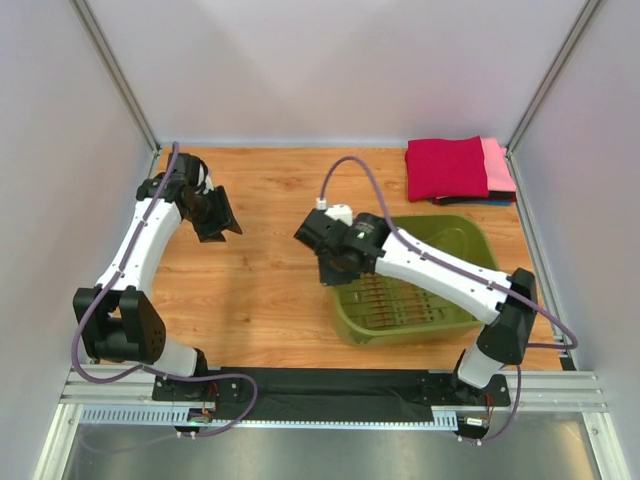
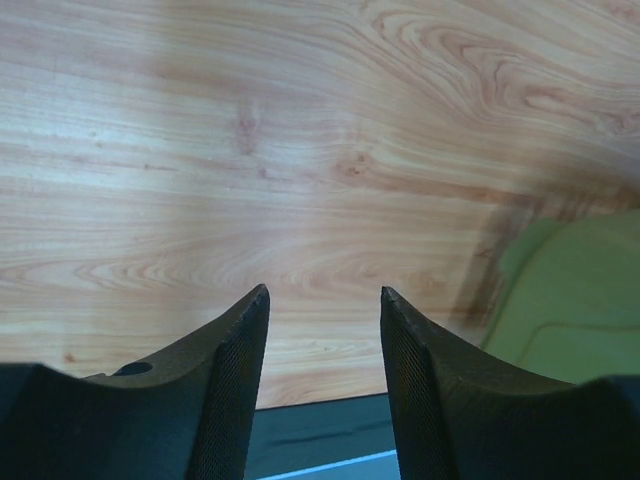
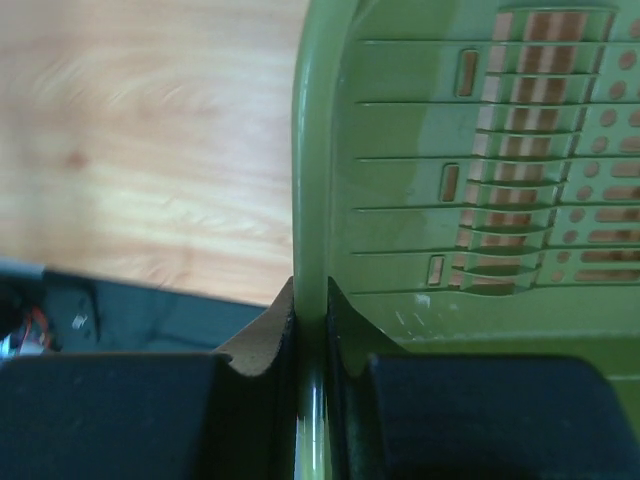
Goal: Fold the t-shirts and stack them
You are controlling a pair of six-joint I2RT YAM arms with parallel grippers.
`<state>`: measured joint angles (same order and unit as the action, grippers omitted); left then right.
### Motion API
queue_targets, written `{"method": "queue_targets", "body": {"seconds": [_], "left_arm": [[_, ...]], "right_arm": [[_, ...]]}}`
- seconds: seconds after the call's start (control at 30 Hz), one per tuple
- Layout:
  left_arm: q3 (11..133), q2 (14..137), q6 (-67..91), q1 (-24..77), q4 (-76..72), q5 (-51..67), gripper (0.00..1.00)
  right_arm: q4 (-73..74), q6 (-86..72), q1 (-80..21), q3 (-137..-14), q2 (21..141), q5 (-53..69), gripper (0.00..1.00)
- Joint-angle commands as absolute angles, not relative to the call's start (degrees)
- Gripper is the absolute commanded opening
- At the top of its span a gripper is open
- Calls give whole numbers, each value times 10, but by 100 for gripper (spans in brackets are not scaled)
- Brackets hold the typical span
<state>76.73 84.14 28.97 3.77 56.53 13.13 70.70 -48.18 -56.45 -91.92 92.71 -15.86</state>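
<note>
A stack of folded t-shirts lies at the back right of the table: a crimson-red one [image 1: 446, 168] on top, pink [image 1: 498, 164] under it, with blue and black edges [image 1: 497, 198] showing below. My right gripper [image 1: 334, 268] is shut on the left rim of the olive-green basket [image 1: 452, 238]; in the right wrist view the rim [image 3: 310, 200] runs between the closed fingers [image 3: 268, 335] of that gripper [image 3: 310, 300]. My left gripper [image 1: 222, 225] is open and empty above bare wood at the left; it also shows in the left wrist view [image 2: 324, 296].
The basket [image 3: 470, 150] has a slotted floor and no cloth in it. Its corner shows in the left wrist view [image 2: 575, 300]. White walls and metal posts enclose the wooden table [image 1: 260, 290]. A black mat [image 1: 330, 385] lies along the near edge.
</note>
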Motion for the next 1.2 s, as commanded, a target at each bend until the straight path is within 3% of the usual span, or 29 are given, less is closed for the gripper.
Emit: {"method": "queue_targets", "body": {"seconds": [0.0, 0.17, 0.3, 0.47, 0.7, 0.8, 0.9, 1.17], "left_arm": [[794, 838, 263, 12, 551, 160, 56], [780, 837, 222, 8, 514, 309, 56], [761, 834, 210, 37, 452, 410, 56], [822, 863, 167, 125, 437, 402, 56], [938, 970, 92, 224, 467, 373, 56], [940, 995, 77, 257, 463, 379, 56], [922, 1005, 73, 288, 441, 377, 57], [949, 1066, 62, 340, 453, 319, 57]], "right_arm": [[660, -472, -621, -989, 963, -160, 0], [612, -403, -651, -981, 971, -95, 2], [562, -354, -651, -921, 930, -66, 14], [562, -332, -656, -880, 881, -46, 37], [618, -375, -647, -892, 804, -122, 52], [624, -381, -593, -904, 767, -142, 61], [612, -356, -486, -914, 727, -103, 62], [526, -256, -97, -943, 776, 79, 63]]}}
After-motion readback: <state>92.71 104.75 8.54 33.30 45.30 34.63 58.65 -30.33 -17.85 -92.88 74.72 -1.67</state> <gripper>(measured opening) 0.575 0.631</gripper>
